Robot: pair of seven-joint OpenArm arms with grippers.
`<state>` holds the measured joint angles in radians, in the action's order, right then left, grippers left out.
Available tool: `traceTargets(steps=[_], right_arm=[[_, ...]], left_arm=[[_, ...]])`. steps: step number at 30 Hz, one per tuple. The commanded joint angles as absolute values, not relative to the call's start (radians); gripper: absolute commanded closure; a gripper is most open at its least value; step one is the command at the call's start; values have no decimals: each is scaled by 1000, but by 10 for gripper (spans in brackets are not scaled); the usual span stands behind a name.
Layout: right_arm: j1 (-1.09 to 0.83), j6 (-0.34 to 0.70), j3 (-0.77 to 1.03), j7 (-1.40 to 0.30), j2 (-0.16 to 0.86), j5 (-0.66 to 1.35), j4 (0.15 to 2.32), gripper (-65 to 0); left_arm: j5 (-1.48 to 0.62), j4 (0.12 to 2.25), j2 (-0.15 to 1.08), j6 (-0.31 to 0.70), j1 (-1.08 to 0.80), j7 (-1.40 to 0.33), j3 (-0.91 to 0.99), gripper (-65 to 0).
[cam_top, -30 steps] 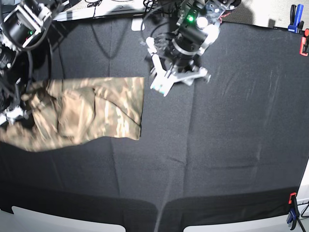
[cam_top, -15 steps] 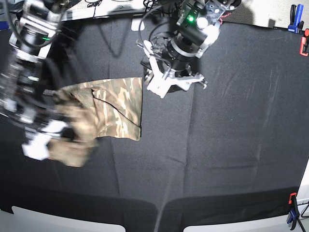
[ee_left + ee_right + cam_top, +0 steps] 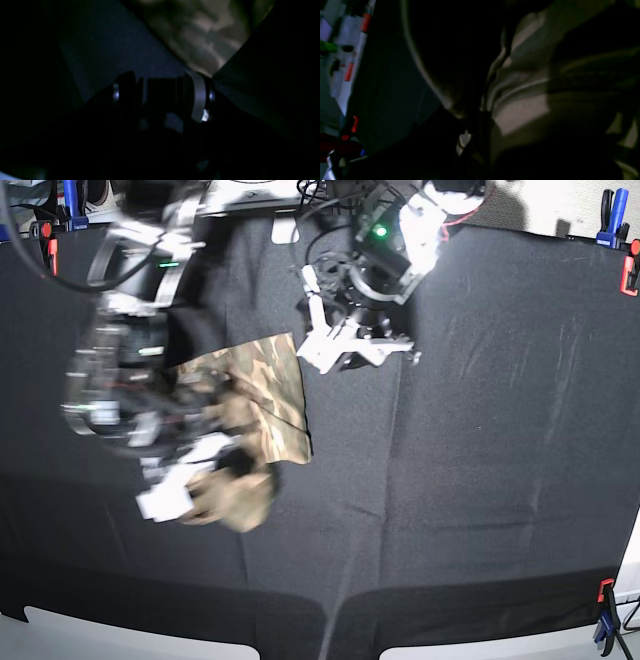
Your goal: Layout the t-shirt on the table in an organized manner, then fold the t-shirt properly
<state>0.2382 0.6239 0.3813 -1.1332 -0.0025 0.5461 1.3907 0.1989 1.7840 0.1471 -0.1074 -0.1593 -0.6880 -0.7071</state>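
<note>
The camouflage t-shirt [image 3: 268,392] lies crumpled on the black table [image 3: 480,440], left of centre. Its near part is bunched into a lump [image 3: 238,498]. My right gripper [image 3: 192,486], blurred by motion, is shut on that bunched cloth. Tan fabric [image 3: 520,112] fills the dark right wrist view close up, and the fingers are too dark to make out there. My left gripper [image 3: 335,348] hangs open just right of the shirt's far right corner, holding nothing. In the left wrist view its fingers [image 3: 198,96] stand apart over black cloth, with the shirt [image 3: 200,32] beyond them.
Red-and-blue clamps [image 3: 610,222] grip the table's far right edge, another [image 3: 604,616] the near right and one [image 3: 50,240] the far left. White corners [image 3: 100,632] show at the front edge. Cables and gear lie beyond the far edge.
My right arm has swung from the far left toward the middle and front, dragging the shirt's left part over itself into a bunch. The left gripper has hardly shifted.
</note>
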Motion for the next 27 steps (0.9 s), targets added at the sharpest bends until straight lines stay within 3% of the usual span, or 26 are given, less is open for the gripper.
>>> traceTargets(steps=[1,4,8,10,19,27], right_arm=[[263,629,379,-1116,-20,561,1410,0],[264,629,379,-1130,-57,555,1410,0],[275,630,375,-1135,-75,561,1410,-203],[280,630,365,-1135,-72,559,1417,-254],[265,631,269,-1135,-72,624,1647,-256],[163,632,141,-1135,-72,663,1850,-256]], left_arm=[[208,1802,130,-111,-149,-670,-709,-280],[208,1802,117,-111,-149,-690,-709,-280],[209,1802,117,-111,-149,-701,-709,-280],[220,1802,117,-111,-149,-718,-709,-280],[371,1802,117,-112,-149,-749,-709,-280],[378,1802,117,-112,-149,-823,-709,-280]])
